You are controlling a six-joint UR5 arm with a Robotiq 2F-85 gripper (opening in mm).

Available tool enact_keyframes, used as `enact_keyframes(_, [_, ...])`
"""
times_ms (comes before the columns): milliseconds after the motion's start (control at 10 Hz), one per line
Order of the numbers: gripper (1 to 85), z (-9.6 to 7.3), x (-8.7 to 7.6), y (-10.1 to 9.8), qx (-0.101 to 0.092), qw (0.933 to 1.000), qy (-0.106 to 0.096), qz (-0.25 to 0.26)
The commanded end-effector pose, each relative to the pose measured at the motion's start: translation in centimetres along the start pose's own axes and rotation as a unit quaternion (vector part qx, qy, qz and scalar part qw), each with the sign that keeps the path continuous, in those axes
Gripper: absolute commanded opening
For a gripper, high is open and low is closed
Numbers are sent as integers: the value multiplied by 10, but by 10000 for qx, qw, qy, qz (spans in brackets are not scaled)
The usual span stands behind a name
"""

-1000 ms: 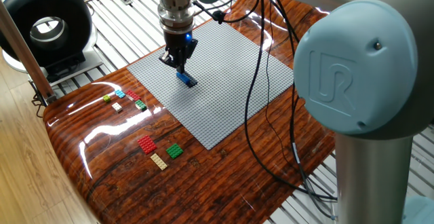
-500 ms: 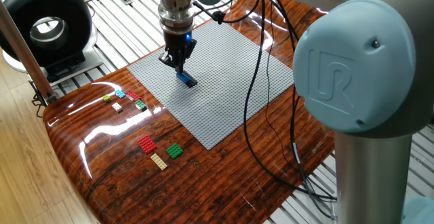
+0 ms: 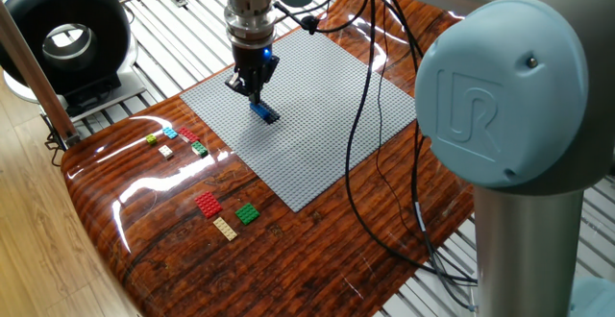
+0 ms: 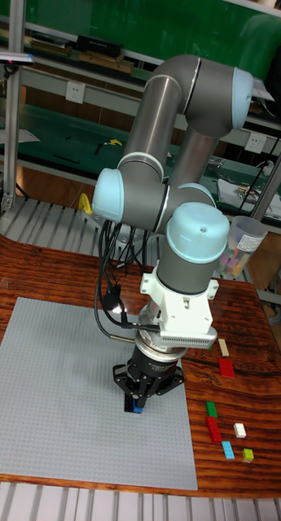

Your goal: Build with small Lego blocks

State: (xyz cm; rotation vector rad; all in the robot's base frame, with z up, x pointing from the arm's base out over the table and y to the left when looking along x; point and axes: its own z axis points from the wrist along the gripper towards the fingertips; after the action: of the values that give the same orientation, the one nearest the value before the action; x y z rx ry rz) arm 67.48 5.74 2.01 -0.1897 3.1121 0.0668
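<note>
My gripper (image 3: 256, 94) points down over the left part of the grey baseplate (image 3: 317, 115), its fingers closed on a blue brick (image 3: 265, 113) that rests on the plate. The tall fixed view shows the gripper (image 4: 139, 400) with the blue brick (image 4: 137, 409) under its tips near the plate's (image 4: 59, 383) front right. Loose small Lego blocks lie on the wood: red (image 3: 208, 204), tan (image 3: 225, 228), green (image 3: 248, 214), and a cluster of yellow-green (image 3: 152, 140), light blue (image 3: 170, 133), white (image 3: 166, 151), red (image 3: 187, 135) and green (image 3: 199, 148).
A black ring-shaped device (image 3: 62, 34) stands at the far left off the table. Black cables (image 3: 370, 163) trail across the plate's right side. The arm's large elbow joint (image 3: 509, 115) fills the right foreground. A clear cup (image 4: 242, 244) stands at the back right.
</note>
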Motion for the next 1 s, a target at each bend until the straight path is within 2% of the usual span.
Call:
enact_keyframes(0, [10, 0, -3, 1, -55, 10000, -44, 17])
enact_keyframes(300, [10, 10, -5, 2, -128, 9998, -131, -50])
enact_keyframes(500, [10, 10, -5, 1, -143, 9998, -133, -57])
enact_keyframes(600, [10, 6, -3, 1, -154, 9998, -111, -72])
enact_keyframes(900, [10, -9, 4, 1, -19, 9999, 114, 70])
